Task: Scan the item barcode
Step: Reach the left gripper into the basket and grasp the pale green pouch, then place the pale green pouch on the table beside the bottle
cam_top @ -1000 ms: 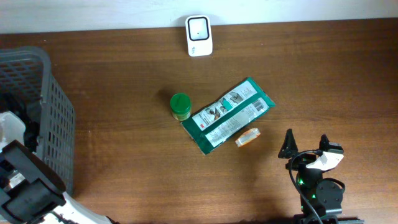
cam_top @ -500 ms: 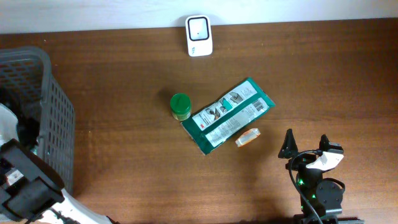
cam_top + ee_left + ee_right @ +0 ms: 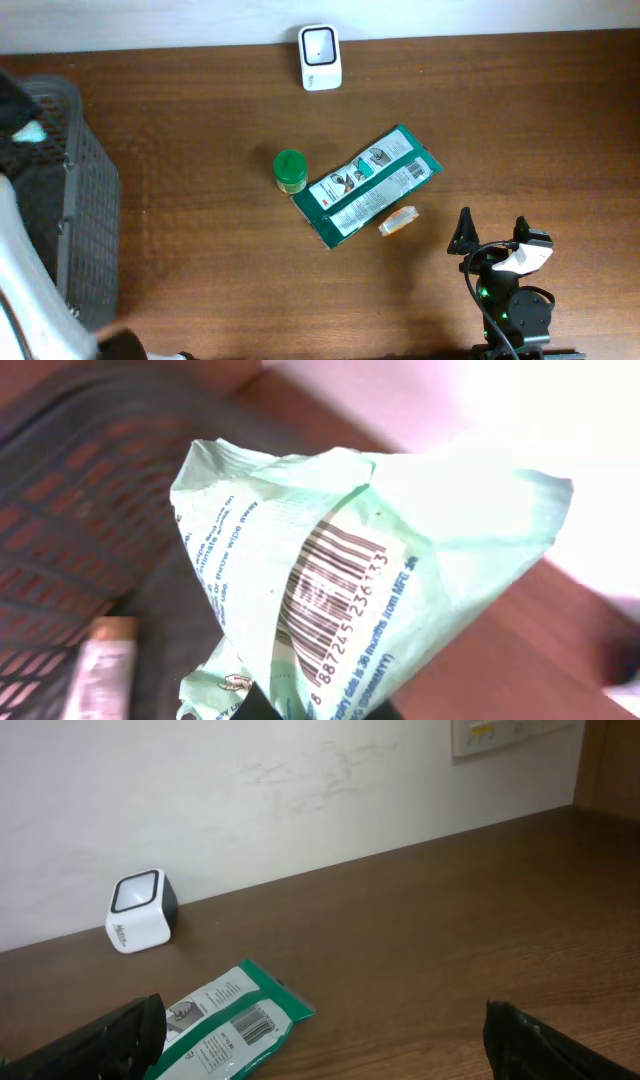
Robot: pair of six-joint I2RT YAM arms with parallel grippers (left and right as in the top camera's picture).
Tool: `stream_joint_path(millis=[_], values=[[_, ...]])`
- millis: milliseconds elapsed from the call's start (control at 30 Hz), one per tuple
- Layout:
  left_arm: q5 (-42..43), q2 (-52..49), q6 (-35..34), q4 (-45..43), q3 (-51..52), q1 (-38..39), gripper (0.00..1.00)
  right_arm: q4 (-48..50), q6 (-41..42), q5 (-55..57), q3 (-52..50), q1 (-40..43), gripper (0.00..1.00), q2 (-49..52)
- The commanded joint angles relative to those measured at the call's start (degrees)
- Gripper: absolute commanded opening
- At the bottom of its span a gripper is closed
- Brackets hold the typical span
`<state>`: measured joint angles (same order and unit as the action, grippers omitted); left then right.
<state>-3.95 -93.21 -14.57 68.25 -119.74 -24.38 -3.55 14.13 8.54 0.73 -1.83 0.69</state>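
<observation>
Your left gripper (image 3: 18, 112), clenched on the pale green packet (image 3: 330, 590), hangs over the basket (image 3: 92, 200). The scanner (image 3: 320, 44) lies near 12 o'clock across the tabletop (image 3: 200, 280). Your right gripper (image 3: 492, 232) is released.

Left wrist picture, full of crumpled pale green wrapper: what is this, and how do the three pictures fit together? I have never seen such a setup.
Two robot arms work at a brown wooden table. One camera looks down from above; one rides on each wrist. The left hand is shut on a crumpled pale green plastic packet, barcode showing, above the dark grey plastic basket. The right hand is open and empty. On the table are a white box-shaped scanner, a green-lidded jar, a flat green and white packet and a small orange item.
</observation>
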Motion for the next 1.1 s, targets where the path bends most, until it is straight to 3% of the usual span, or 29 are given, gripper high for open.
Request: stream_joint_path(millis=[0, 133, 267, 500, 633, 767, 933, 1000, 1067], values=[[-0.9, 5.5, -0.3, 4.2, -0.7, 10.4, 0.00, -0.3, -0.2, -0.2, -0.4, 0.0, 0.98, -0.4], [-2.1, 5.4, -0.4, 10.0, 1.2, 19.2, 0.00, -0.3, -0.2, -0.2, -0.4, 0.0, 0.99, -0.4], [-2.1, 5.4, -2.3, 10.5, 10.9, 26.3, 0.00, -0.3, -0.2, -0.2, -0.4, 0.0, 0.98, -0.4], [-1.8, 5.4, -8.4, -4.1, 37.7, 33.6, 0.00, -0.3, -0.2, -0.2, -0.4, 0.0, 0.98, -0.4], [-1.2, 5.3, -8.8, -18.5, 51.9, 37.0, 0.00, -0.3, -0.2, -0.2, -0.4, 0.0, 0.98, -0.4], [-1.3, 4.9, -9.1, -29.5, 60.9, 39.8, 0.00, -0.3, -0.2, -0.2, -0.4, 0.0, 0.98, -0.4], [-1.4, 2.4, -9.2, -34.4, 64.8, 42.0, 0.00, -0.3, -0.2, -0.2, -0.4, 0.0, 0.98, -0.4], [-1.4, 1.2, -9.5, -34.8, 64.8, 42.6, 0.05, -0.3, -0.2, -0.2, -0.4, 0.0, 0.98, -0.4], [-1.4, 0.3, -9.5, -35.3, 64.8, 43.2, 0.24, -0.3, -0.2, -0.2, -0.4, 0.0, 0.98, -0.4]])
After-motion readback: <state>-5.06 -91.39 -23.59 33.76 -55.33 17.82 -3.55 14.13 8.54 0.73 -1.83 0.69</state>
